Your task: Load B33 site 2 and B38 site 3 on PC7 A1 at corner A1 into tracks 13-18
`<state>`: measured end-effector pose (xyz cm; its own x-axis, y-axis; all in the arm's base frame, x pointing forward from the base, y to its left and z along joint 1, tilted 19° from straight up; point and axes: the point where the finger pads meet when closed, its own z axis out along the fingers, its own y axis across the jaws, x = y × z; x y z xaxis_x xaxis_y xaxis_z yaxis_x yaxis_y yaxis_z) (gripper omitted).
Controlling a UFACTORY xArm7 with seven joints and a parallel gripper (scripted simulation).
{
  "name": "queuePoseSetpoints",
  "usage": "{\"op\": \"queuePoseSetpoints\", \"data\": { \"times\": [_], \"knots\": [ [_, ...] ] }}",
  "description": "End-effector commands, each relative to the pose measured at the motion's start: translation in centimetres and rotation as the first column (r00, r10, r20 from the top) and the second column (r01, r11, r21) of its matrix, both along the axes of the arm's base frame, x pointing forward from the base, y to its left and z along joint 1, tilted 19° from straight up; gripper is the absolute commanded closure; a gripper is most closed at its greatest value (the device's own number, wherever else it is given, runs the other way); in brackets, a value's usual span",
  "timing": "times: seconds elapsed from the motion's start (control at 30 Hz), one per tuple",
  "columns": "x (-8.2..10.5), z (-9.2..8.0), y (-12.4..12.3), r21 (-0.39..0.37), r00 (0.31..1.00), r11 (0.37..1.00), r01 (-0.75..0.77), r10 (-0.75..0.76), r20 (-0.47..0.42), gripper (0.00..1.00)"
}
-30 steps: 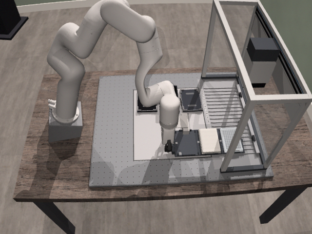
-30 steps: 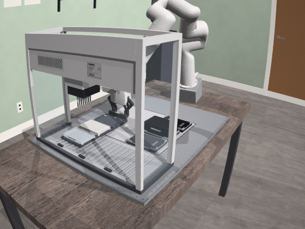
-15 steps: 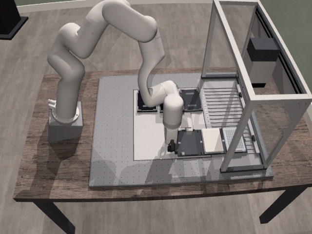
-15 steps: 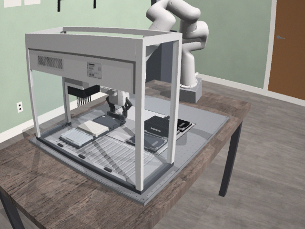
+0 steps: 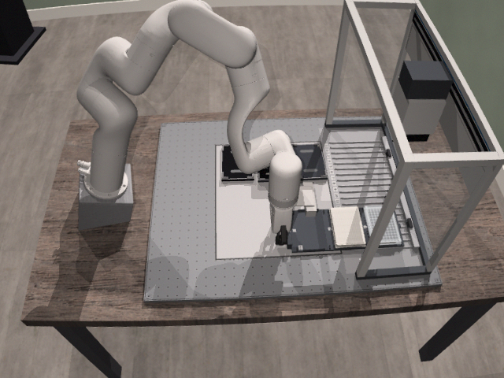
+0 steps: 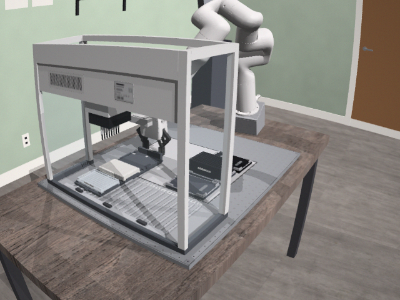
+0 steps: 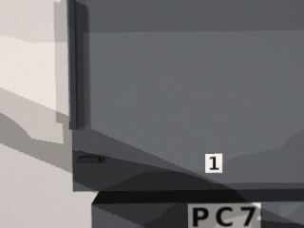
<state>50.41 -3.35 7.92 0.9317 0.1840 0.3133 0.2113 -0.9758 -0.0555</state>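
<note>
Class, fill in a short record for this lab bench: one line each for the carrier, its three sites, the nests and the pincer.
carrier: PC7, far end in the loading rails, handle end on the apron
site 1: bare, label visible
site 2: cream 384-well plate
site 3: clear 96-well plate
nests: deep-well block in the middle one; nearest-instrument nest empty
pincer: open, straddling the carrier's handle end, holding nothing

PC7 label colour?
Black letters on a white tag, on the dark grey carrier; wrist view shows it best.
</note>
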Motion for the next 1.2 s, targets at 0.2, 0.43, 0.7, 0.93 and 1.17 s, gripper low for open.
{"op": "queuePoseSetpoints", "data": {
  "times": [0.2, 0.43, 0.7, 0.93, 1.17],
  "knots": [
    [1.0, 0.5, 0.1, 0.0, 1.0, 1.0, 0.001, -0.001, 0.005, 0.18],
    [1.3, 0.6, 0.2, 0.0, 1.0, 1.0, 0.001, -0.001, 0.005, 0.18],
    [1.6, 0.7, 0.2, 0.0, 1.0, 1.0, 0.001, -0.001, 0.005, 0.18],
    [1.7, 0.7, 0.2, 0.0, 1.0, 1.0, 0.001, -0.001, 0.005, 0.18],
    [1.9, 0.8, 0.3, 0.0, 1.0, 1.0, 0.001, -0.001, 0.005, 0.18]
  ]
}}
